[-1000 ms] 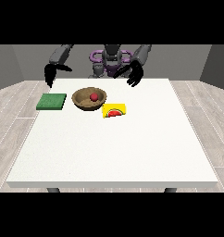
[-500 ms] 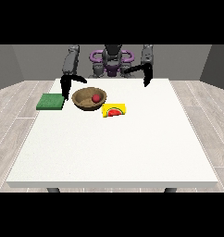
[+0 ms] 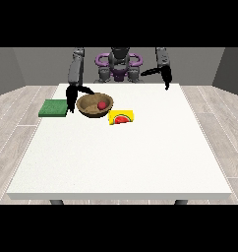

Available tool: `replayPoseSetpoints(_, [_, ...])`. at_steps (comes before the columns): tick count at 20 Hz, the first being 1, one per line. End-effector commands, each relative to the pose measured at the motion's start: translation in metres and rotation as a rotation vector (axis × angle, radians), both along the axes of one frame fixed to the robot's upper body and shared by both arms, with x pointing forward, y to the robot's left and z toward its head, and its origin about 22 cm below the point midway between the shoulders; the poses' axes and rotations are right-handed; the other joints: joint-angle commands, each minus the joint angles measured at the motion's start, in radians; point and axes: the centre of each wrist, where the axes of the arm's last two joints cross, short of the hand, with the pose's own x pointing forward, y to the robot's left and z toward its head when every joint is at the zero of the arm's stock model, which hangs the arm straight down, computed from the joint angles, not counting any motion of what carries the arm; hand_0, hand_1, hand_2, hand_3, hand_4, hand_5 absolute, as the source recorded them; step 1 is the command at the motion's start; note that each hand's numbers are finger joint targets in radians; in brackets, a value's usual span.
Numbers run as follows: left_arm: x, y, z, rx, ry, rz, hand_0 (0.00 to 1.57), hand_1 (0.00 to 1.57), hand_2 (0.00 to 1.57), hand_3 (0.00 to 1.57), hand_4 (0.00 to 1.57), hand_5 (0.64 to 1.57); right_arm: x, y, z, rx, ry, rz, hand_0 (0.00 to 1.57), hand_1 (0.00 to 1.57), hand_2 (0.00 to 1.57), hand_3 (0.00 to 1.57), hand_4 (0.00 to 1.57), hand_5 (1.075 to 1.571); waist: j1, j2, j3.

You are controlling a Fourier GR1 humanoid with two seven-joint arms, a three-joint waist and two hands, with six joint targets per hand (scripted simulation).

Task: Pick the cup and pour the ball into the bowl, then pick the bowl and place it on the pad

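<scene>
A brown wooden bowl [image 3: 87, 109] stands on the white table [image 3: 126, 157] near its far left side, with a red ball [image 3: 101, 105] inside it. Just right of the bowl lies a yellow cup [image 3: 121, 117] on its side, showing a red and green watermelon print. A green pad [image 3: 53, 108] lies flat at the table's left edge, left of the bowl. The hand at the view's left [image 3: 71, 96] hangs just beside the bowl's left rim, its fingers pointing down and its thumb reaching over the rim. The hand at the view's right [image 3: 165, 77] is raised above the table's far right part, holding nothing.
The robot's purple and grey torso [image 3: 119, 66] stands behind the table's far edge. A grey wood floor surrounds the table. The near and right parts of the tabletop carry no objects.
The hand at the view's left has come down and inward from above the pad to the bowl's left rim. The hand at the view's right rose and swung outward to the right.
</scene>
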Motion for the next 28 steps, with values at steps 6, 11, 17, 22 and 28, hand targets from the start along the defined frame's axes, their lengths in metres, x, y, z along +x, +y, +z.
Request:
replayPoseSetpoints(6, [-0.012, 0.007, 0.016, 0.012, -0.033, -0.034, 0.00, 0.00, 0.00, 0.00, 0.00, 1.566, -0.001, 0.021, -0.028, 0.014, 0.000, -0.013, 0.00, 0.00, 0.00, 0.00, 0.13, 1.562, 0.040, 0.008, 0.0003])
replayPoseSetpoints(11, [-0.002, 0.009, 0.042, 0.014, -0.096, -0.034, 0.00, 0.00, 0.00, 0.00, 0.00, 1.569, -0.022, -0.015, -0.044, 0.063, 0.182, -0.182, 0.78, 0.78, 0.39, 0.00, 0.44, 1.533, 0.042, 0.100, 0.0003])
replayPoseSetpoints(17, [0.003, -0.019, 0.055, 0.014, -0.133, -0.117, 0.00, 0.00, 0.00, 0.00, 0.60, 1.544, -0.037, -0.030, -0.050, -0.431, 0.313, -0.269, 1.57, 1.57, 1.57, 1.51, 0.94, 1.549, 0.118, 0.118, -0.0059])
replayPoseSetpoints(22, [0.002, -0.002, 0.025, -0.034, -0.044, -0.093, 0.00, 0.00, 0.00, 0.00, 0.90, 1.466, -0.011, -0.027, -0.022, -0.481, 0.392, -0.325, 1.57, 1.57, 1.57, 1.26, 0.90, 1.566, 0.119, 0.017, -0.0068])
replayPoseSetpoints(28, [-0.023, 0.047, -0.045, -0.052, 0.182, 0.049, 0.00, 0.00, 0.00, 0.00, 0.99, 1.419, 0.025, 0.000, 0.015, -0.527, 0.572, -0.238, 1.57, 1.57, 1.57, 0.97, 0.82, 1.564, -0.018, -0.225, -0.0042])
